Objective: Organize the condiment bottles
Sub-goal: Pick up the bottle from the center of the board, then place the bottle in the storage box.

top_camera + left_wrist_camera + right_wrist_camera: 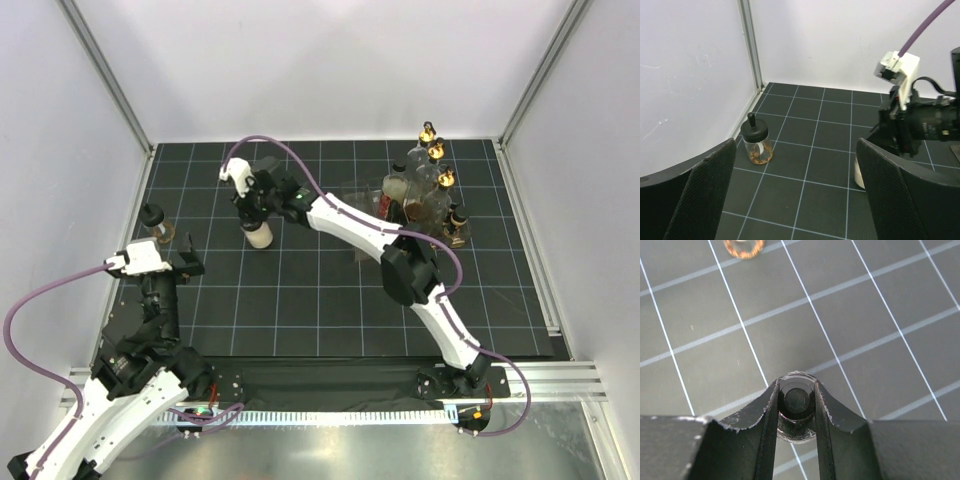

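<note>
Right end effector [796, 388] tight around bottle [259, 236] beneath (left end effector [796, 150] wide, empty)

One overhead, two wrist close-ups

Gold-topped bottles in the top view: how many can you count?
3, all at the clear rack on the far right: rearmost bottle, middle bottle just nearer, nearest bottle. The clustered glass there may hide another.
</note>
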### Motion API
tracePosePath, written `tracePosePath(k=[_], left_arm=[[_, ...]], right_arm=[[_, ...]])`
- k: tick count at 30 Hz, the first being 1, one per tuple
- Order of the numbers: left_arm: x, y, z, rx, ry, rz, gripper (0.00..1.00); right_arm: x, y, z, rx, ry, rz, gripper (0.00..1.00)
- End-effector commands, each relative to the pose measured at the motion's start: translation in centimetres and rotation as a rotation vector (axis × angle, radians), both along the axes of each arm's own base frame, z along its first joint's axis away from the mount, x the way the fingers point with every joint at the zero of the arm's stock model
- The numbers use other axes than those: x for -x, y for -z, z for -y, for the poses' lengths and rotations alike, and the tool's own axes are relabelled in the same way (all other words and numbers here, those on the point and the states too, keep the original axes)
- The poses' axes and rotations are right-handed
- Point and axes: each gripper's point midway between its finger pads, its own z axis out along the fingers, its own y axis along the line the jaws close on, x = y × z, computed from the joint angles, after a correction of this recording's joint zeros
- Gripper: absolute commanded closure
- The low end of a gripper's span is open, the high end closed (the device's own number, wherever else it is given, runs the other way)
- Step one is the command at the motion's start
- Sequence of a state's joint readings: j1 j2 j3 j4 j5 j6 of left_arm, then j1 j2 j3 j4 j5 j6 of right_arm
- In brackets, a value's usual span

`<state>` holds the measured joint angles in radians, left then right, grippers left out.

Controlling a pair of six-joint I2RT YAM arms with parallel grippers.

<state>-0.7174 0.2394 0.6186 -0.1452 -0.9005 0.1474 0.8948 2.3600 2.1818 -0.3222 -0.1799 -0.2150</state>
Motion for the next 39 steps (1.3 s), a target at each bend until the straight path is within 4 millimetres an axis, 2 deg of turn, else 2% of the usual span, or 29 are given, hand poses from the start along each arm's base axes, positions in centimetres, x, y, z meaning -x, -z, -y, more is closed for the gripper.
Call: tracePosePath(k=[1,10,16,17,18,20,24,31,39], left_arm=[[-0.2,-0.7,0.0,0.021,-0.012,0.027,0.00],[-0.5,-0.5,0.3,0.011,-0.003,0.018,0.00],[-0.5,-0.5,0.4,0.010,-0.002,0.016,0.00],[-0.6,-0.4,0.4,0.009,-0.001,0.014,0.00],[-0.6,-0.4,0.4,0.010,0.000,0.015,0.00],[-0.6,-0.5,0.4,0.010,0.000,0.015,0.00],[-0.6,-0.5,0.5,0.010,0.003,0.017,0.00],[-0.7,-0.3,0.7,0.006,0.008,0.010,0.00],[-0.7,-0.2,0.7,0.000,0.006,0.005,0.00]], right_arm=[[-0.1,-8.2,2.1,-0.112,0.003,0.078,0.96],[-2.4,-9.5,9.0,-0.093,0.117,0.061,0.96],[-5.1,-10.3,14.0,-0.109,0.245,0.064,0.96],[-5.3,-11.2,14.9,-0.122,0.263,0.074,0.96],[-5.9,-11.0,16.0,-0.124,0.292,0.069,0.96],[-6.7,-11.8,17.6,-0.132,0.336,0.087,0.96],[-8.5,-11.9,21.2,-0.115,0.426,0.130,0.96],[-10.6,-11.6,24.9,-0.070,0.529,0.191,0.96],[-12.3,-11.4,26.7,-0.023,0.595,0.256,0.96]])
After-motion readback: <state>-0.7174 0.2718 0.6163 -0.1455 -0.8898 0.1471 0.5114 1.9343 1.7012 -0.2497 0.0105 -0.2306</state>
